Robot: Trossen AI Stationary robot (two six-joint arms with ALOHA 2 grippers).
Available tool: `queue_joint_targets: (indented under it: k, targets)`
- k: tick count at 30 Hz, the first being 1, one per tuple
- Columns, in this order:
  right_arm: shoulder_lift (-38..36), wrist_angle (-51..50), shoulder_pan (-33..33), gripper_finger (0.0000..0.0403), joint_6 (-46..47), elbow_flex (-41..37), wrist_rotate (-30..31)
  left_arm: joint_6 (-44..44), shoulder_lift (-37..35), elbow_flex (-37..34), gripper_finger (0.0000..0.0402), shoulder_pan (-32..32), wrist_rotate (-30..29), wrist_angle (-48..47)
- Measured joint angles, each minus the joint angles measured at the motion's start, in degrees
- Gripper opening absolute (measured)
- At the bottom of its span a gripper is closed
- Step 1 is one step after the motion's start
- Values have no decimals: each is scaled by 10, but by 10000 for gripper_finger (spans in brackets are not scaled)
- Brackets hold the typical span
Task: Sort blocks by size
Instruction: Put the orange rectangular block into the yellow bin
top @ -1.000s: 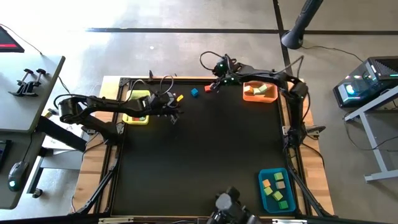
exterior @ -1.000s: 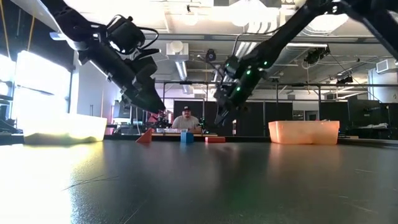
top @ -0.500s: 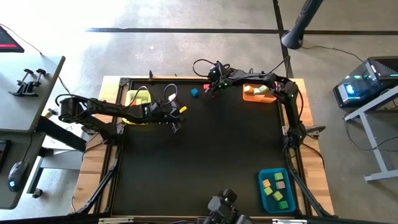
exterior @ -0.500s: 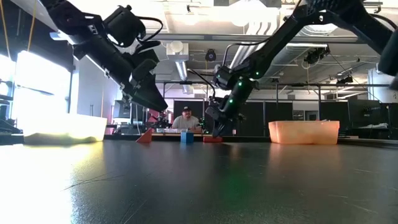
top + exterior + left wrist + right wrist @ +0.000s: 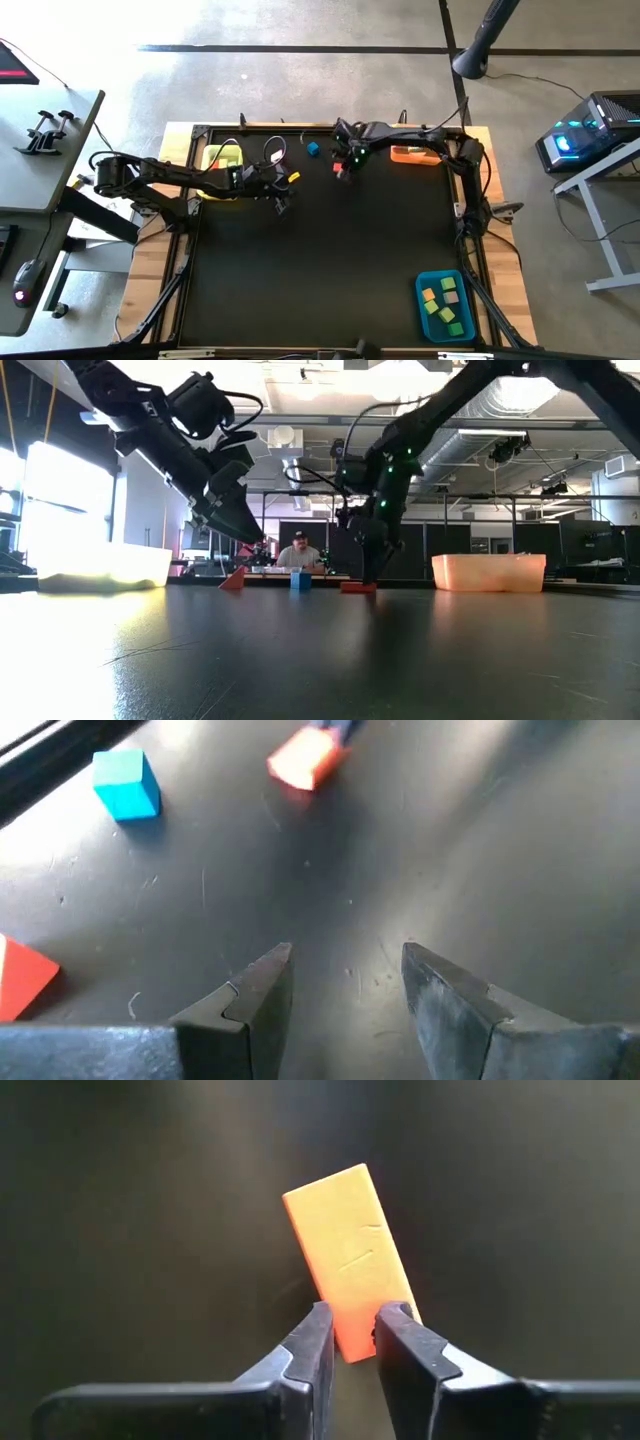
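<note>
The right gripper (image 5: 347, 1342) now pinches one end of the red bar (image 5: 351, 1274) and has dragged it away from the far edge, so that block is ready to lift toward a bin. The left gripper (image 5: 345, 980) hovers open, empty, near the red triangular block and blue cube (image 5: 313, 149).

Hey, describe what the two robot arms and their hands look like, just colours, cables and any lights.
Both arms are dark, jointed and slim, with black cables looping off them. The right hand sits below green indicator lights on its wrist; the left hand has two dark grey, wedge-shaped fingers with angular edges. A yellow mark is visible on the left hand.
</note>
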Motion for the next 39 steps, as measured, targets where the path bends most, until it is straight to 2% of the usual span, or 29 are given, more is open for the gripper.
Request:
queue_joint_targets:
  k: [4, 8, 10, 13, 17, 20, 24, 28, 31, 35, 39]
  targets:
    - [-37, 3, 47, 67, -10, -36, -2, -5, 0, 0, 171, -10, -13, -18]
    - [-96, 70, 80, 66, -16, -134, 1, -6, 0, 0, 171, -30, -33, -26]
    - [-136, 146, 91, 67, 4, -200, 4, -6, 0, 0, 171, -42, -49, -26]
    - [-186, 317, 110, 67, 46, -300, 3, -5, 0, 0, 171, -58, -70, -13]
    - [-199, 558, 142, 73, 72, -404, 2, 14, 0, 0, 171, -72, -74, 11]
    - [-185, 685, 165, 97, 38, -440, 33, 30, 0, 0, 171, -79, -74, 32]
    - [-153, 752, 177, 157, 42, -443, 60, 41, 0, 0, 171, -80, -73, 51]
    - [-112, 761, 190, 223, 53, -406, 83, 45, 0, 0, 171, -77, -73, 67]
    - [-82, 733, 201, 250, 120, -362, 117, 54, 0, 0, 171, -76, -73, 71]
    - [-68, 585, 215, 255, 159, -281, 129, 55, 0, 0, 171, -76, -73, 70]
    - [-68, 440, 226, 254, 141, -215, 194, 56, 0, 0, 171, -76, -73, 70]
